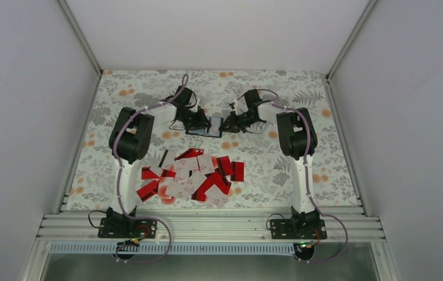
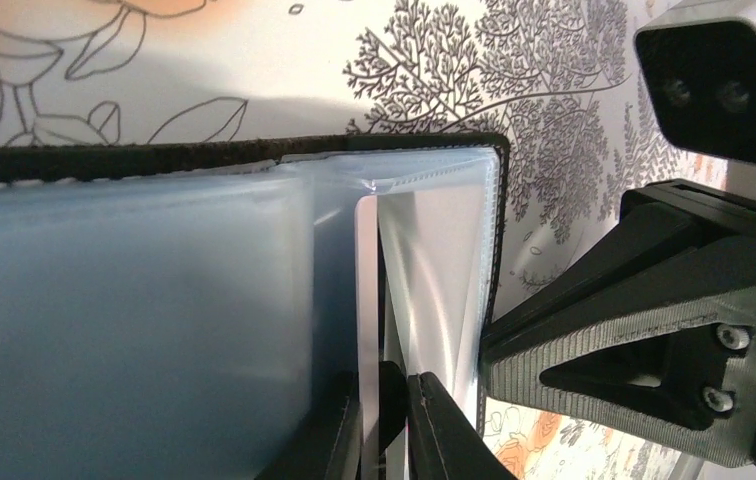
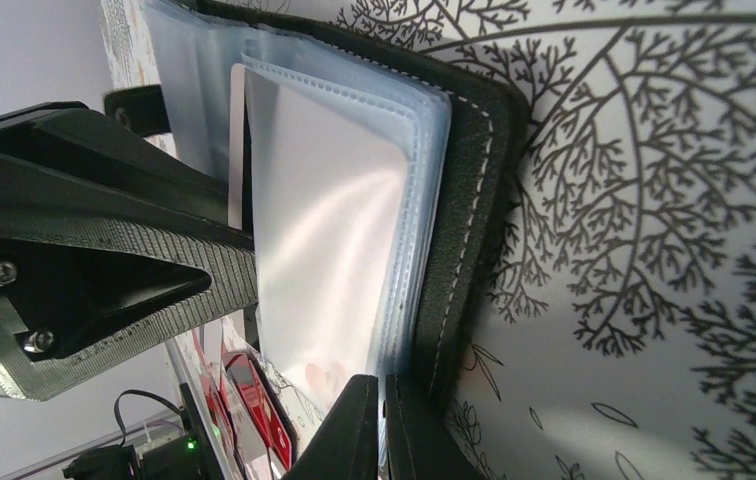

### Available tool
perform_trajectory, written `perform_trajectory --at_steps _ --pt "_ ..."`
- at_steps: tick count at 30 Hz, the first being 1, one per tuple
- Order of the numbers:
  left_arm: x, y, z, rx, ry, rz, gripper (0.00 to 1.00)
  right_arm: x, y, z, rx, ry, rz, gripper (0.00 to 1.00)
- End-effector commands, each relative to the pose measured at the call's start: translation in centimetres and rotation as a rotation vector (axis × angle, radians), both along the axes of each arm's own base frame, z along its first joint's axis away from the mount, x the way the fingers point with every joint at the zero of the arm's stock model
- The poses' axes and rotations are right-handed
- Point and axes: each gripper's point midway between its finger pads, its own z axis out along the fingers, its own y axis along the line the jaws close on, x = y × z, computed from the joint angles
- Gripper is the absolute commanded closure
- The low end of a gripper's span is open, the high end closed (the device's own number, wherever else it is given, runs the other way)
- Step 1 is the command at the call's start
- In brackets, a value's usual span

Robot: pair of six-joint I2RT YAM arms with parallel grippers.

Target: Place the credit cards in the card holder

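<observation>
The card holder [image 1: 207,126] lies open at the back of the table, black outside [image 3: 464,200], with clear blue-grey sleeves [image 2: 134,300] inside. My left gripper [image 2: 384,420] reaches in from the left. A white credit card [image 2: 366,290] lies flat, mostly inside a sleeve, between its fingers. The card rests against one finger, with a thin black stripe near its edge. My right gripper [image 3: 384,420] is shut on the sleeve stack at the holder's right edge. The other credit cards [image 1: 190,175], red and white, are heaped in front.
The two grippers [image 1: 198,121] [image 1: 228,124] almost touch over the holder. The right gripper's finger [image 2: 594,370] sits just beside the holder's edge. The flower-patterned tablecloth [image 1: 301,170] covers the table, with white walls on three sides.
</observation>
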Motion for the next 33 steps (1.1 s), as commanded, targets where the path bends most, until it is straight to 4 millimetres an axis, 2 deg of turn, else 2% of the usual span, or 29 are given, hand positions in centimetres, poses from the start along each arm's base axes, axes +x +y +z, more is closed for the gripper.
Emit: perform_trajectory --at_steps 1,5,13,18,26,33 --pt "-2.3 -0.7 -1.3 0.034 0.091 -0.032 0.87 -1.0 -0.8 -2.2 -0.070 0.034 -0.004 0.96" --pt "-2.1 -0.2 -0.9 0.076 0.079 -0.027 0.83 -1.2 -1.0 -2.2 -0.074 0.034 -0.006 0.96" --pt "-2.0 0.5 -0.2 0.152 0.062 -0.023 0.57 -1.0 -1.0 -2.0 -0.070 0.031 -0.012 0.96" --pt "-1.9 1.0 -0.2 0.215 0.056 -0.027 0.50 -1.0 -1.0 -2.2 -0.066 0.035 -0.014 0.96" --pt "-2.0 0.1 -1.4 0.297 0.059 -0.070 0.50 -1.0 -1.0 -2.0 -0.060 0.035 -0.019 0.96" --pt "-1.8 -1.2 -1.7 0.312 0.058 -0.099 0.60 -1.1 -0.9 -1.8 -0.054 0.029 -0.023 0.96"
